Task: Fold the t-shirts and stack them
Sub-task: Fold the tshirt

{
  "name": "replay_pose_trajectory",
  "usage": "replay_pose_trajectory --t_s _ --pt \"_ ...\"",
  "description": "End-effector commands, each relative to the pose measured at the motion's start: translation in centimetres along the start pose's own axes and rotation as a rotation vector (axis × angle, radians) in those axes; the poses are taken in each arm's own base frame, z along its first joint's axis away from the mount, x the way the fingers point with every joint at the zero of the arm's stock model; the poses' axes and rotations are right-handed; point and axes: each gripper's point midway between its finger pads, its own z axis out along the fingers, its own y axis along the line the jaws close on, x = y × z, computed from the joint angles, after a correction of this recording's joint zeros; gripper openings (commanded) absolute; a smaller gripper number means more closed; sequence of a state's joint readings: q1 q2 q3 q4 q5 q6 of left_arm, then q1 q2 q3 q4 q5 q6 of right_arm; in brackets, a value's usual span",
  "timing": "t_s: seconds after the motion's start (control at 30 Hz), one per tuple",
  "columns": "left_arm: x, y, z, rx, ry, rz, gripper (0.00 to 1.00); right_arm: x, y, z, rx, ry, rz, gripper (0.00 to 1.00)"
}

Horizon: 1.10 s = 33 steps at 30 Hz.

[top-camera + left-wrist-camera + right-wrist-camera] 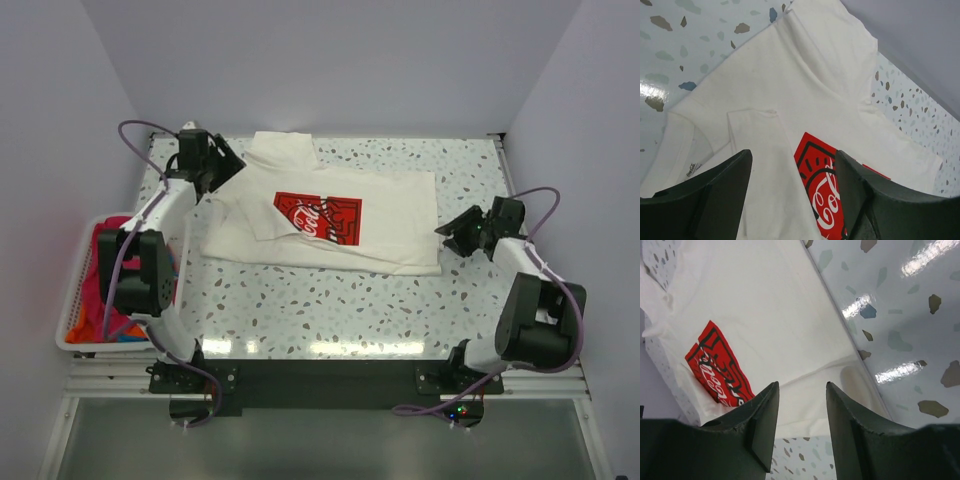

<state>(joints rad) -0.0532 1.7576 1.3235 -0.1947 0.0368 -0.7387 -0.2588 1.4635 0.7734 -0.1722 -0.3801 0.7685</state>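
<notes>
Left claw (222,170): jaws stood wide apart above the collar end of the shirt, gripping nothing.
Right claw (455,235): jaws stood partly apart and empty, just beside the shirt's opposite end, near its front corner.
White cloth t-shirt with a red rectangular chest print (395,215): lay mid-bench, print up; one flap was folded across beside the print and a sleeve jutted out at the far edge.
Speckled terrazzo bench (300,310): carried the shirt.
White slatted plastic basket (72,305): sat at the bench's left edge.
Magenta and orange shirts (100,285): lay bunched in the basket, unfolded.
Step in hand: judged mid-fold on the white shirt, with both claws free between grasps.
Next move: judged to need fresh pinches on the shirt's edges. The jutting sleeve had to be tucked in and the body doubled over without dragging the laid flap.
</notes>
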Motion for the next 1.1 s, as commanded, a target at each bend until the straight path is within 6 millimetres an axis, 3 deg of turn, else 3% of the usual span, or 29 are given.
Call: replay_pose_trajectory --t_s 0.0,0.03,0.1,0.13,0.2,0.23,0.27,0.3,0.37,0.53,0.77,1.07 --pt "-2.2 -0.9 -2.8 -0.002 -0.06 -0.014 0.72 -0.8 -0.1 -2.5 0.049 -0.097 -0.12 0.47" --pt "-1.2 0.8 -3.0 -0.064 -0.061 -0.025 0.72 -0.5 -0.6 -2.9 0.068 -0.105 -0.142 0.47" --pt "-0.3 0.9 -5.1 -0.08 -0.081 -0.035 0.71 -0.1 -1.2 -3.6 0.093 -0.141 -0.177 0.46" --pt "1.3 2.6 -5.4 -0.14 -0.074 -0.034 0.71 0.1 -1.3 -3.8 0.099 -0.147 -0.201 0.46" --pt "2.8 2.2 -7.1 -0.135 -0.083 -0.023 0.68 1.1 -1.0 -4.0 0.126 -0.15 -0.263 0.46" --pt "4.2 3.6 -7.2 -0.181 -0.075 -0.019 0.66 1.6 -1.0 -4.0 0.15 -0.146 -0.292 0.46" --pt "4.7 3.5 -7.9 -0.18 -0.082 -0.028 0.64 1.9 -1.0 -4.0 0.172 -0.154 -0.318 0.46" --pt "6.6 4.1 -8.0 -0.193 -0.052 -0.013 0.63 2.5 -0.5 -3.8 0.182 -0.154 -0.356 0.45" --pt "8.6 4.8 -8.4 -0.213 -0.035 -0.005 0.59 3.2 -0.2 -3.4 0.207 -0.157 -0.401 0.44" --pt "11.6 7.3 -8.1 -0.269 0.012 -0.008 0.52 4.0 0.1 -2.7 0.267 -0.159 -0.49 0.44" --pt "13.1 8.5 -7.5 -0.287 0.044 -0.004 0.49 5.5 -1.3 -1.0 0.314 -0.107 -0.512 0.46" --pt "14.4 9.4 -7.0 -0.307 0.076 0.002 0.49 5.6 -2.9 -0.1 0.359 -0.104 -0.512 0.51"
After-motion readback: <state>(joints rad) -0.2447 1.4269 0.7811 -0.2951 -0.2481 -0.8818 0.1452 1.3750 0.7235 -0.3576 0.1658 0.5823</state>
